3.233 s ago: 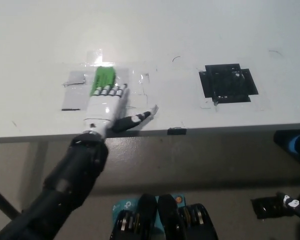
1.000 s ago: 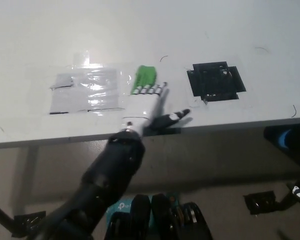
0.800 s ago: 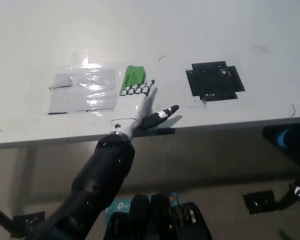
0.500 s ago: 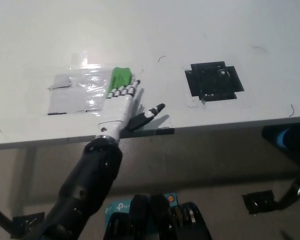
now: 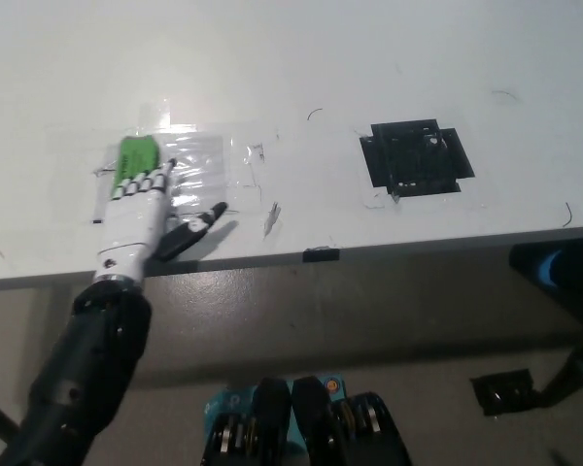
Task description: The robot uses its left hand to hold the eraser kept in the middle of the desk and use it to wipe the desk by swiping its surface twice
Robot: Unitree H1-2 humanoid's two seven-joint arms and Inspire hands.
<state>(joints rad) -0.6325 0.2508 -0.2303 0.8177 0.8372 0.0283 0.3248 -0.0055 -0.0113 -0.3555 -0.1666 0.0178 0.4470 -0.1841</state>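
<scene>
Left hand has swept the eraser leftward.
Fingers lie flat, pressing the eraser to the desk over the clear tape patch; half a second ago it sat further right.

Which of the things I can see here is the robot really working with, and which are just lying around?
In use:
- left hand, pressing on the eraser
- green eraser
- white desk, the surface being wiped

Just lying about:
- black taped square on the desk
- shiny clear tape patch
- right hand: not in view
</scene>
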